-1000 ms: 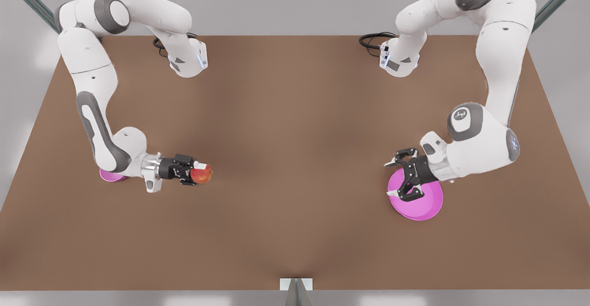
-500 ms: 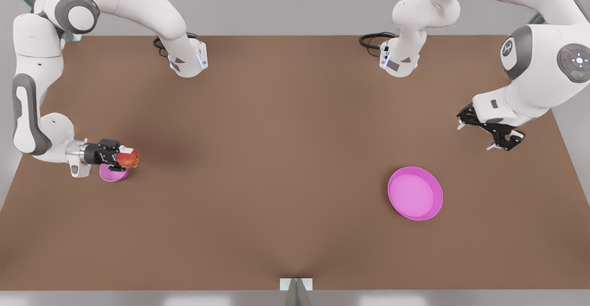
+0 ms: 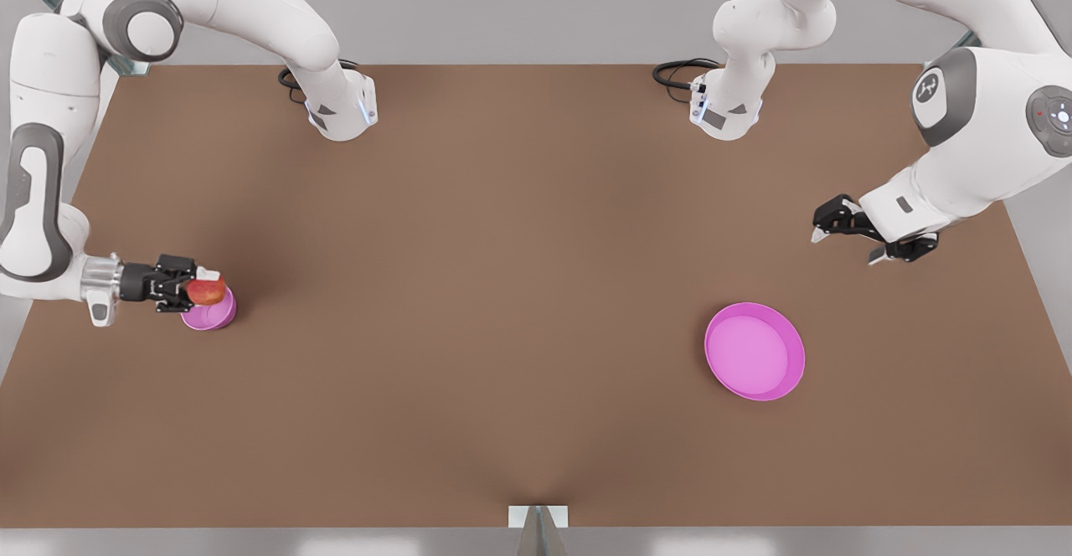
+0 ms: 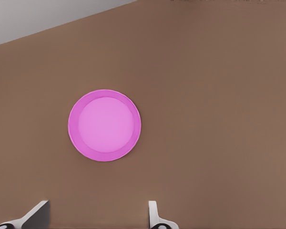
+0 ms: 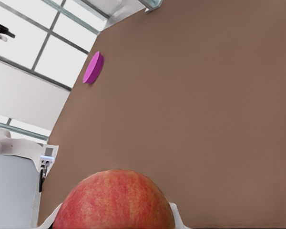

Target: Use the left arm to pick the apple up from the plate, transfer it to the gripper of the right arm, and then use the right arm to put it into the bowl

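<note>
Nearest the table's (image 3: 502, 288) front edge, toward the front view's right, the plate (image 3: 754, 352) lies empty. Just beyond it, nearer the right edge, the left gripper (image 3: 846, 248) hangs above bare table, its 2 fingers spread wide with nothing between them; this arm waits. Its wrist view looks down past the fingertips (image 4: 35, 212) onto the plate (image 4: 105, 125).

Close to the table's left edge as the front view shows it, the right gripper (image 3: 201, 290) reaches in level and clamps the apple (image 3: 206, 290) over the rim of the bowl (image 3: 219, 315), approx. above its edge-side half. The wrist view has the apple (image 5: 114, 200) seated between the pads.

Step in hand, by the look of it: the drop. The bowl is barely wider than the fruit, so centre it, come down low, and part the fingers only then; a high or off-centre release risks a roll. The left edge is close behind the wrist, so withdraw upward or toward mid-table, where there is ample open room up to the 2 arm bases at the far edge.
</note>
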